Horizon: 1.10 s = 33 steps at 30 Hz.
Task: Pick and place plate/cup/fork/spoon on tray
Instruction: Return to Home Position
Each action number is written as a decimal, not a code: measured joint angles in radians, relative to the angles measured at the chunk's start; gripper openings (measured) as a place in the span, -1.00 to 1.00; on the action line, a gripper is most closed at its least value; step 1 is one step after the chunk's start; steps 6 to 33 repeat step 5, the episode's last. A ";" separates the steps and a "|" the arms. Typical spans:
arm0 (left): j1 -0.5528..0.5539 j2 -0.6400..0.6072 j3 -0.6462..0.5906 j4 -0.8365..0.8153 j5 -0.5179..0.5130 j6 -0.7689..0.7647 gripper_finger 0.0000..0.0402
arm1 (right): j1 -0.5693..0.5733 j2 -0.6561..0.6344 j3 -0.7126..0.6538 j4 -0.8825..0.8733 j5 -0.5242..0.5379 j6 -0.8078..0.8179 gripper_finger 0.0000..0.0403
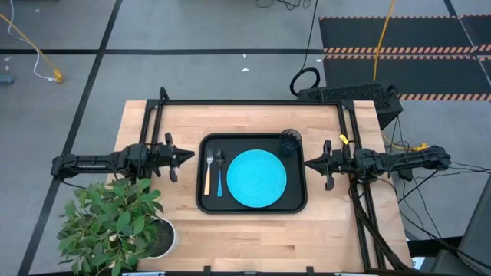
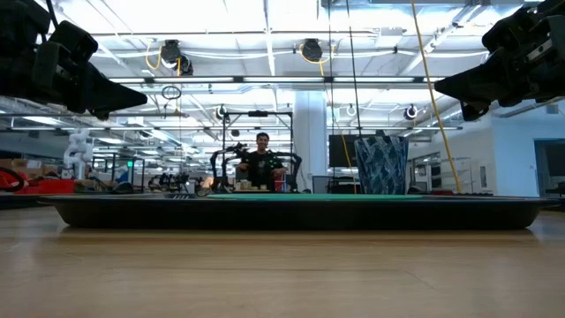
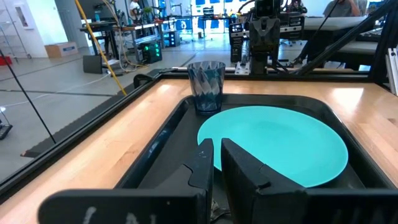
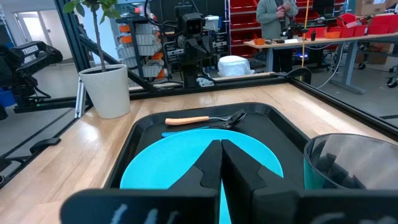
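Note:
The black tray (image 1: 205,201) lies in the middle of the table. On it rest the turquoise plate (image 1: 257,178), the orange-handled fork (image 1: 207,172) and the blue-handled spoon (image 1: 219,175), side by side left of the plate. The dark cup (image 1: 291,141) stands upright in the tray's far right corner. My left gripper (image 1: 190,157) hovers level off the tray's left rim, with its fingers (image 3: 202,163) all but together and nothing between them. My right gripper (image 1: 307,162) hovers level off the right rim, shut and holding nothing.
A leafy plant in a white pot (image 1: 115,222) stands at the table's near left corner. Black frame rails (image 1: 253,102) run along the far edge and both sides. Bare wood (image 1: 261,238) lies between the tray and the near edge. A person (image 2: 262,159) is far off in the room.

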 joint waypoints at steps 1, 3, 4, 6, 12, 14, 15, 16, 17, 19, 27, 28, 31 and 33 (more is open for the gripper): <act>0.000 0.000 0.000 0.000 0.000 0.000 -0.82 | 0.000 0.000 0.000 0.000 0.000 0.000 -1.00; 0.000 0.000 0.000 0.000 0.000 0.000 -0.82 | 0.000 0.000 0.000 0.000 0.000 0.000 -1.00; 0.000 0.000 0.000 0.000 0.000 0.000 -0.82 | 0.000 0.000 0.000 0.000 0.000 0.000 -1.00; 0.000 0.000 0.000 0.000 0.000 0.000 -0.82 | 0.000 0.000 0.000 0.000 0.000 0.000 -1.00; 0.000 0.000 0.000 0.000 0.000 0.000 -0.82 | 0.000 0.000 0.000 0.000 0.000 0.000 -1.00; 0.000 0.000 0.000 0.000 0.000 0.000 -0.82 | 0.000 0.000 0.000 0.000 0.000 0.000 -1.00; 0.000 0.000 0.000 0.000 0.000 0.000 -0.82 | 0.000 0.000 0.000 0.000 0.000 0.000 -1.00; 0.000 0.000 0.000 0.000 0.000 0.000 -0.82 | 0.000 0.000 0.000 0.000 0.000 0.000 -1.00; 0.000 0.000 0.000 0.000 0.000 0.000 -0.82 | 0.000 0.000 0.000 0.000 0.000 0.000 -1.00; 0.000 0.000 0.000 0.000 0.000 0.000 -0.82 | 0.000 0.000 0.000 0.000 0.000 0.000 -1.00; 0.000 0.000 0.000 0.000 0.000 0.000 -0.82 | 0.000 0.000 0.000 0.000 0.000 0.000 -1.00; 0.000 0.000 0.000 0.000 0.000 0.000 -0.82 | 0.000 0.000 0.000 0.000 0.000 0.000 -1.00; 0.000 0.000 0.000 0.000 0.000 0.000 -0.82 | 0.000 0.000 0.000 0.000 0.000 0.000 -1.00; 0.000 0.000 0.000 0.000 0.000 0.000 -0.82 | 0.000 0.000 0.000 0.000 0.000 0.000 -1.00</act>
